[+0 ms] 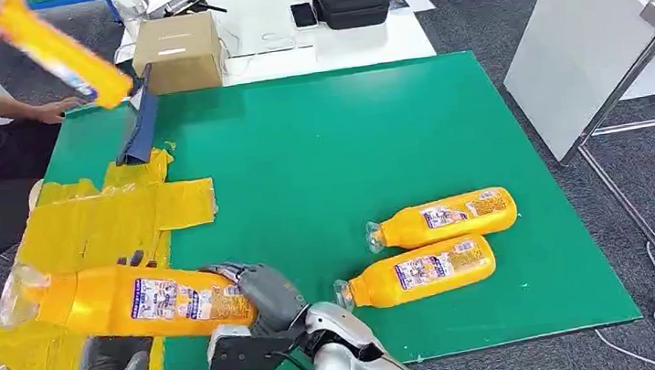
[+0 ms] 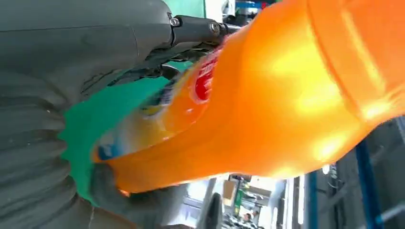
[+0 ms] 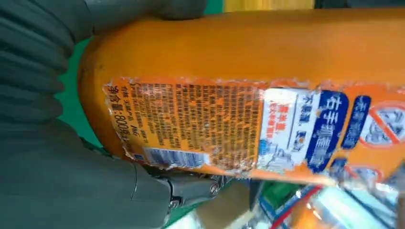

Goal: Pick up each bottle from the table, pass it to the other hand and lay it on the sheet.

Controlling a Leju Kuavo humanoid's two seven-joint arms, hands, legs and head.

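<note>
Right hand (image 1: 267,297) grips the base end of an orange bottle (image 1: 129,302) held over the yellow sheet (image 1: 80,225); left hand (image 1: 113,368) cups it underneath, I think. I see two bottles (image 1: 442,219) lying on the green desk (image 1: 329,148).

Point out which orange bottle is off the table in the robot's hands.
The orange bottle at front left, held over the yellow sheet by both hands. Two others lie on the green mat.

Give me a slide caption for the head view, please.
Both robot hands, left robot hand and right robot hand, hold an orange bottle above the yellow sheet.
</note>
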